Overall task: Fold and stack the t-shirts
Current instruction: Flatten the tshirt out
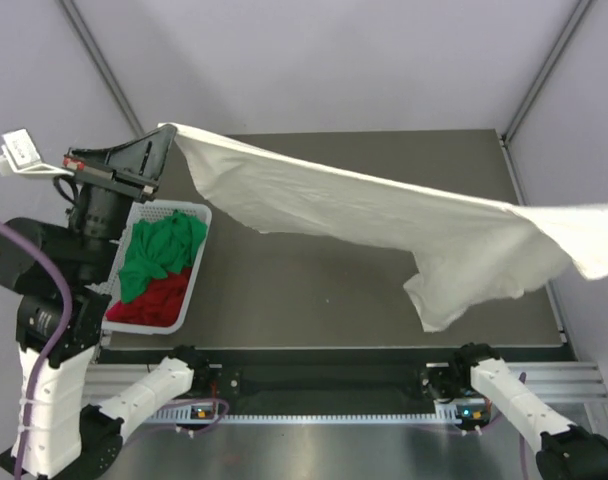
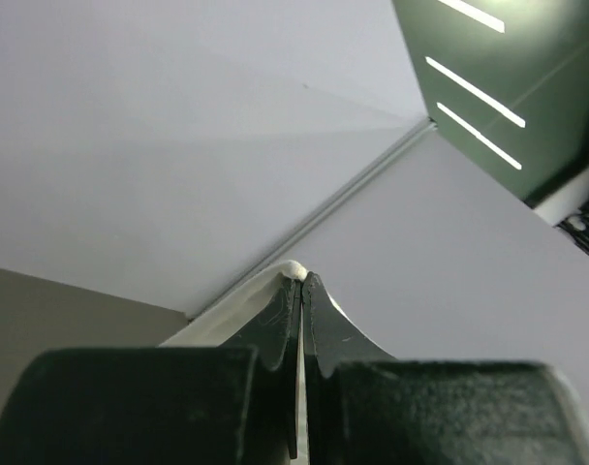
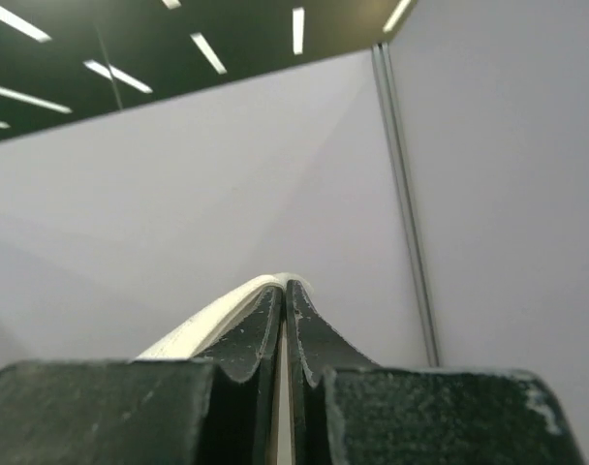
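Observation:
A cream-white t-shirt (image 1: pixel 384 215) hangs stretched in the air across the table, sagging at its lower right. My left gripper (image 1: pixel 165 136) is raised at the upper left and shut on one end of it. In the left wrist view the fingers (image 2: pixel 302 279) pinch a cream cloth edge (image 2: pixel 227 312). My right gripper (image 3: pixel 285 284) is shut on the other end, with cream cloth (image 3: pixel 212 317) over its left finger; in the top view it is out of view past the right edge. A green t-shirt (image 1: pixel 162 250) lies on a red t-shirt (image 1: pixel 154 303) in the basket.
The white mesh basket (image 1: pixel 200 262) stands at the table's left side, under the left arm. The dark table top (image 1: pixel 314 290) lies below the hanging shirt. Pale walls close in at the back and both sides. Both arm bases sit at the near edge.

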`<state>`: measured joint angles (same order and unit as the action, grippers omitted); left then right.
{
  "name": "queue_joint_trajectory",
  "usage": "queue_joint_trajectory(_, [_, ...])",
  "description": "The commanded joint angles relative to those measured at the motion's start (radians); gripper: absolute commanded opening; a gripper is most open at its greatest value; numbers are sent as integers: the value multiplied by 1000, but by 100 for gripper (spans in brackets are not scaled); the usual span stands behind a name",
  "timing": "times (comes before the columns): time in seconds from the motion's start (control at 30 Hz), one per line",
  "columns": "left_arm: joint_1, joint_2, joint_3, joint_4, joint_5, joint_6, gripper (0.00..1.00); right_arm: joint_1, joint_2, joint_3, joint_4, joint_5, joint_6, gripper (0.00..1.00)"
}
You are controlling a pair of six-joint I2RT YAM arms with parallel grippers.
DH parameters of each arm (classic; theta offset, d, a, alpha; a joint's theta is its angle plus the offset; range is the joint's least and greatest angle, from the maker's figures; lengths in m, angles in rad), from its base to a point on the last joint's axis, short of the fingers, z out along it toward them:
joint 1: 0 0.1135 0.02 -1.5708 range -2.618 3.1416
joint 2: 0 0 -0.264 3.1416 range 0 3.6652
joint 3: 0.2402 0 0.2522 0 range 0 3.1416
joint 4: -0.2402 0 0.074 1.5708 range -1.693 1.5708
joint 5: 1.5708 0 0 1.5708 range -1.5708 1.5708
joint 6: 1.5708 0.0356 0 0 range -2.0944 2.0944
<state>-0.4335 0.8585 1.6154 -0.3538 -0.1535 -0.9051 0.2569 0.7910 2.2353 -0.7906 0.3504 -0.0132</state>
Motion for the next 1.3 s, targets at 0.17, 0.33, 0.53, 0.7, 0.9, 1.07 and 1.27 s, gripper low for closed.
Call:
queue_joint_trajectory(0.17, [13,-12,147,3,126,-75,0,-4,-84,-43,151,-114,84,0])
queue_joint_trajectory(0.33, [22,33,155,-77,1,43,0,10,20,-58,192,-42,-49,0])
queue_joint_trajectory(0.53, [22,167,3,-99,-147,153,0,41,261,-233,272,78,-217,0])
queue_joint_trajectory(0.7, [22,290,-212,41,-332,239,0,28,408,-544,472,9,-248,0])
queue_joint_trajectory(0.9, [56,581,-321,226,-405,276,0,-57,661,-778,816,-154,-199,0])
queue_joint_trajectory(1.07, [150,865,-220,300,-359,239,0,-111,956,-698,961,-349,-139,0])
queue_joint_trajectory(1.27, [219,1143,-22,346,-287,216,0,-113,1350,-279,900,-426,-152,0])
